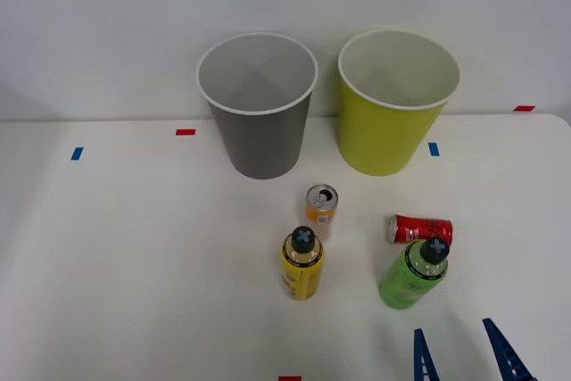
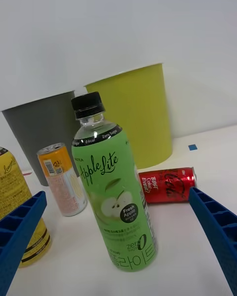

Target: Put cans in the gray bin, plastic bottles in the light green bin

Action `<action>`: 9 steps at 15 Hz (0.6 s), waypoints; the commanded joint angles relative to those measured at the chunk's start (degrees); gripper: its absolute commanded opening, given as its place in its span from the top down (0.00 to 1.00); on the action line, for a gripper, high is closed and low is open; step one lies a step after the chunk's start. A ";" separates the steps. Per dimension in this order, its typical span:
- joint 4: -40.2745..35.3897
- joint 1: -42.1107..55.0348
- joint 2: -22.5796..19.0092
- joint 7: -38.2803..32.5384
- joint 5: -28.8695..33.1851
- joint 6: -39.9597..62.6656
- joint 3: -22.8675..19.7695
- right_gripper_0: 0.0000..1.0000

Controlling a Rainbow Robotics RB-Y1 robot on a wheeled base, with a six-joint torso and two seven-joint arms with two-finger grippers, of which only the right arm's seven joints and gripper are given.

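Front view: gray bin (image 1: 259, 104) and light green bin (image 1: 395, 100) stand side by side at the back of the white counter (image 1: 134, 256). Orange can (image 1: 321, 211) upright, yellow bottle (image 1: 302, 264) just in front of it. Red can (image 1: 418, 228) lies on its side, green bottle (image 1: 413, 273) right before it. Right hand (image 1: 467, 351) near the green bottle, fingers wide, empty.

Wrist view: green bottle (image 2: 114, 187) upright between spread fingers (image 2: 217, 232), no contact. Red can (image 2: 168, 184) behind it.
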 commanded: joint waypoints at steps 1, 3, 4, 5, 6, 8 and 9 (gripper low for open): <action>0.02 -1.82 -3.01 9.06 -0.91 0.05 0.76 0.00; 0.02 -3.23 -4.95 13.72 -2.50 0.67 1.38 0.00; -0.07 -4.19 -5.83 13.80 -5.66 2.07 2.87 0.00; -0.07 -5.34 -6.53 14.16 -7.15 2.69 3.75 0.00; -0.07 -6.65 -7.14 14.51 -7.51 2.95 4.19 0.00; -0.07 -9.64 -8.02 14.60 -8.12 6.47 4.45 0.00; -0.07 -10.96 -8.20 14.68 -8.21 7.79 4.45 0.00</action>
